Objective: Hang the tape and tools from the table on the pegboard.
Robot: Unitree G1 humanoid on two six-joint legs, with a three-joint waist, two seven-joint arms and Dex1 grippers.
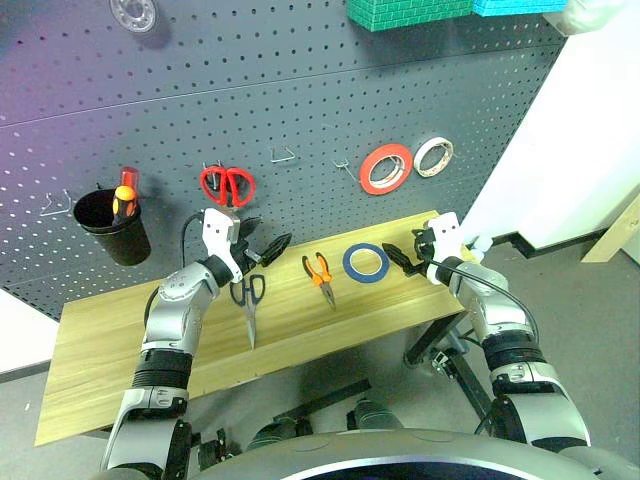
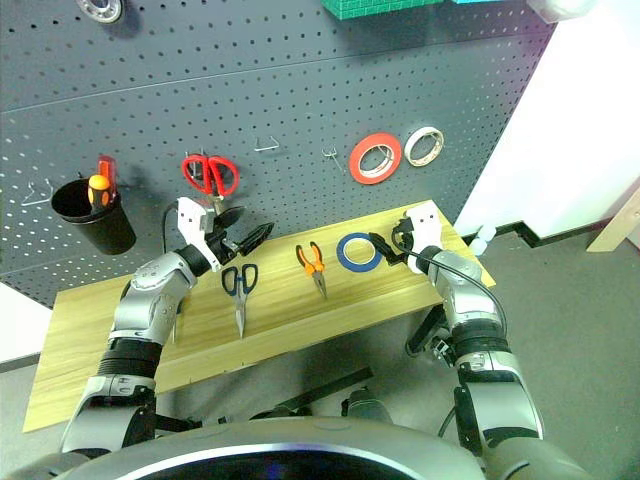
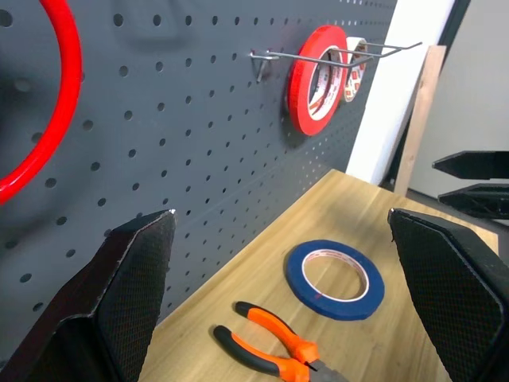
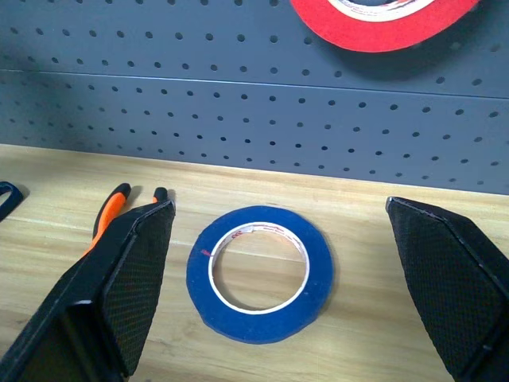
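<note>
Pegboard [image 1: 300, 90]: dark grey wall panel behind the table [image 1: 120, 350].
Tape [image 1: 366, 262]: flat on table, right of pliers [image 1: 320, 275], untouched.
Scissors [image 1: 248, 300]: on table, left of pliers.
Left gripper [image 1: 262, 245]: released, hovering above scissors' handles.
Right gripper [image 1: 398, 255]: released, just right of tape, empty.

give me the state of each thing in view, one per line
blue tape: flat on the table, not hung
pliers: lying on the table, jaws shut
dark-handled scissors: lying on the table, blades shut
red-handled scissors: hanging on the pegboard
red-orange roll: hanging on a hook
whitish roll: hanging on a hook
black cup: mounted on the pegboard, holds screwdrivers
left gripper: open, holding nothing
right gripper: open, facing the blue tape
</note>
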